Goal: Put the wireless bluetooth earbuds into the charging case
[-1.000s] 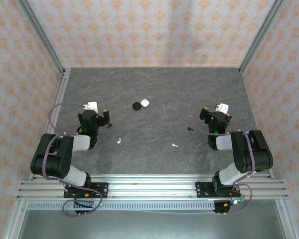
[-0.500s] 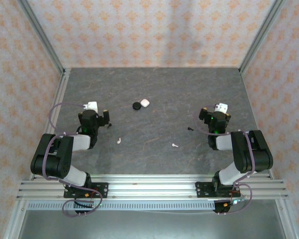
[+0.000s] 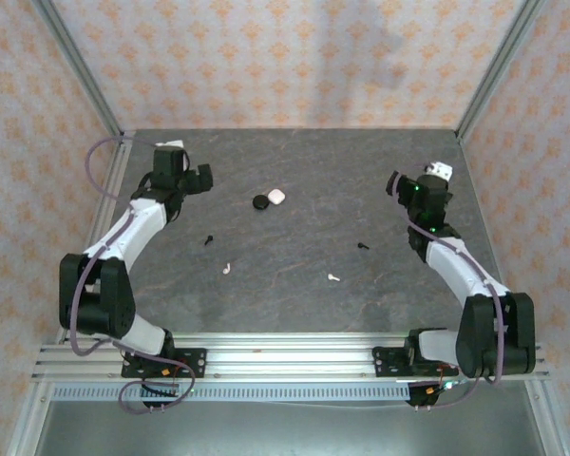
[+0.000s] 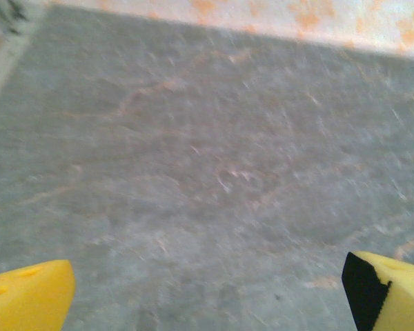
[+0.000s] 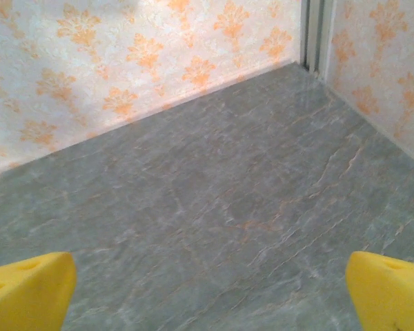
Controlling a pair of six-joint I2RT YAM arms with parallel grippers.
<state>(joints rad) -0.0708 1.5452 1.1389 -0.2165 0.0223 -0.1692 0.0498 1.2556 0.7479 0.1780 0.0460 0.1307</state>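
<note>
As both hang aloft, left gripper [image 4: 207, 296] and right gripper [image 5: 210, 293] (yellow pads [image 5: 27, 289]) gape wide, empty.

- The charging case [image 3: 276, 196] is a small white, slightly pinkish pebble with rounded corners. It lies flat on the grey table [image 3: 304, 161], in the far half, a little left of the middle, just beside a black round disc [image 3: 260, 201] on its left. It is too small to tell if the lid is open.
- The first earbud [image 3: 227, 269] is a tiny white bud with a short stem. It lies on the table in the near half, left of the middle, well apart from the charging case.
- The second earbud [image 3: 333, 277] looks the same. It lies right of the middle, slightly nearer than the first earbud and apart from it.
</note>
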